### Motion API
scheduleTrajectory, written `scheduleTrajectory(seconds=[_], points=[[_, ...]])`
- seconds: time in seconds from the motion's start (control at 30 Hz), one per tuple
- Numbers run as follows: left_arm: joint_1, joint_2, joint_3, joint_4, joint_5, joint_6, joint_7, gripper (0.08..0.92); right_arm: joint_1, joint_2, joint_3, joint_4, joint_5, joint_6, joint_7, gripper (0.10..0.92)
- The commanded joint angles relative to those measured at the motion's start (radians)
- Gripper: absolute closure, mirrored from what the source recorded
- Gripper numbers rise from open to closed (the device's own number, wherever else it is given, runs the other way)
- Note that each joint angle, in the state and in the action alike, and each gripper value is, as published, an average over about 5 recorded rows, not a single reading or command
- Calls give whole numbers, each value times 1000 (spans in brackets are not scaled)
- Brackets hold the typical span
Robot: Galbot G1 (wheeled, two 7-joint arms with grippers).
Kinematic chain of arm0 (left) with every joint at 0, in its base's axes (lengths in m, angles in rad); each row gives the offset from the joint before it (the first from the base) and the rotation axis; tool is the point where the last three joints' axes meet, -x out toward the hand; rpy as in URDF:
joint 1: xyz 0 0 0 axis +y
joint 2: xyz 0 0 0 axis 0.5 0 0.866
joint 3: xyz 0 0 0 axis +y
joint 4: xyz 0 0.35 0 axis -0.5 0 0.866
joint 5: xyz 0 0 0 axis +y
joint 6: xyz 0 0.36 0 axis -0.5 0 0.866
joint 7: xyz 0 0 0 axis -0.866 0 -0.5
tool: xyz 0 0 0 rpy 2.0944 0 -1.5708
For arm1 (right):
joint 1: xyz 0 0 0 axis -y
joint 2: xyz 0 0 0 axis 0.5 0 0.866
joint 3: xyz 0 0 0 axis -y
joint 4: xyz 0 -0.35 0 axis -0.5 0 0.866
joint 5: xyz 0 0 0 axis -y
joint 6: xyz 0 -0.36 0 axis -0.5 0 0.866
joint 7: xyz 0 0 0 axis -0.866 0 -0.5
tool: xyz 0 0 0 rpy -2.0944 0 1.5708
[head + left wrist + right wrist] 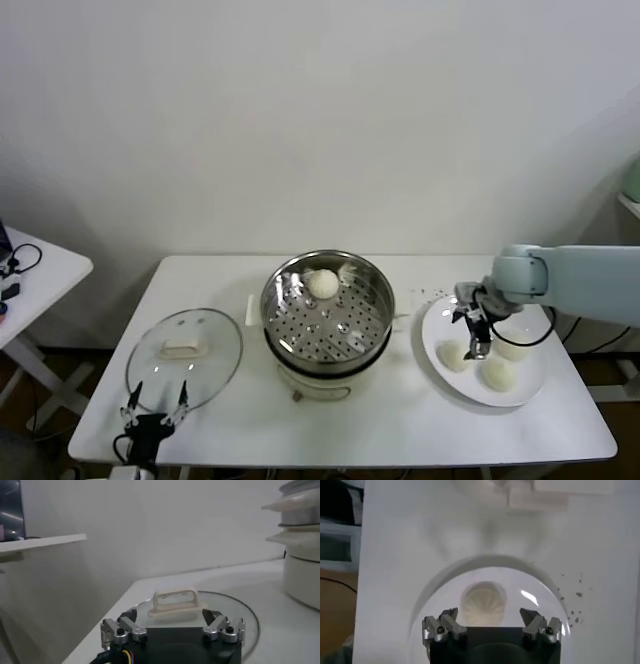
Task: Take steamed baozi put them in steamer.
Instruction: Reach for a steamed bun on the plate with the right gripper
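A: From the head, where's the next bun?
B: On the plate (433,345), right under the right gripper (477,335); one bun (322,283) already sits in the steamer (375,300). Left gripper (154,408) idles, far away.

A: Right wrist?
B: Jaws released; bun (484,603) centred just ahead.

1. Head view: bright, even, diffuse light; soft faint shadows under my steamer (327,315) and plate (436,352).
2. Steel basket throws glare and reflections off its inner wall; glass lid (185,352) shows mild sheen.
3. Left wrist view: dimmer, greyish; the lid (240,611) and far wall slightly soft, my left gripper (172,631) sharp.
4. Right wrist view: hazy, low contrast; baozi (484,603) blurred, a small glare streak on the plate (540,587), table shadows above it.
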Motion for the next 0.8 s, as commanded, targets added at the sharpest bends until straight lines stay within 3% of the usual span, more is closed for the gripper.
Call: scheduleTrajectory(seconds=[0.03,0.37,0.8], points=[[-1,2,-1,4,1,-1,0,177,-136,-18,85,-35,-22,-68,28,203],[-5,2,0,16,2,-5,-1,177,-201,-6,142,-93,-69,-51,20,218],[-8,2,0,24,1,-9,-2,177,-217,-1,176,-121,-98,-38,13,460]])
